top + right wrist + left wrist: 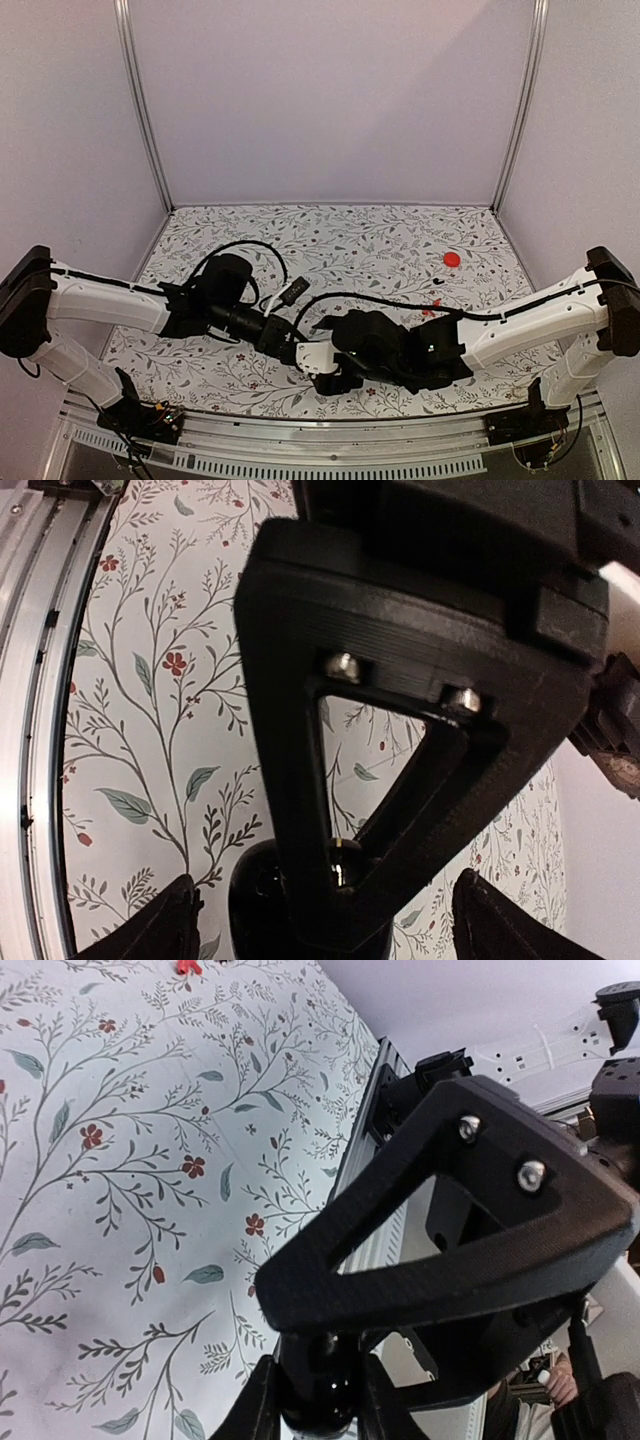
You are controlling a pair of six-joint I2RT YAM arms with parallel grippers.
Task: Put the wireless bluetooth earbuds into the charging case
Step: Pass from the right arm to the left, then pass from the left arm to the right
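A glossy black charging case (pixel 320 1400) sits between the fingertips of my left gripper (pixel 320 1412), which is shut on it near the table's front edge (pixel 312 366). My right gripper (pixel 330 930) stands wide open, one fingertip on each side of the same case (pixel 255 900), and meets the left gripper nose to nose (pixel 340 380). Each wrist view is largely blocked by the other gripper's black triangular finger. Two tiny red earbuds (pixel 428 312) lie on the patterned table to the right, and they also show at the top edge of the left wrist view (pixel 187 965).
A round red piece (pixel 452 259) lies further back on the right. The aluminium front rail (pixel 30 680) runs close beside both grippers. White walls close in the floral table (pixel 330 235) at the back and sides.
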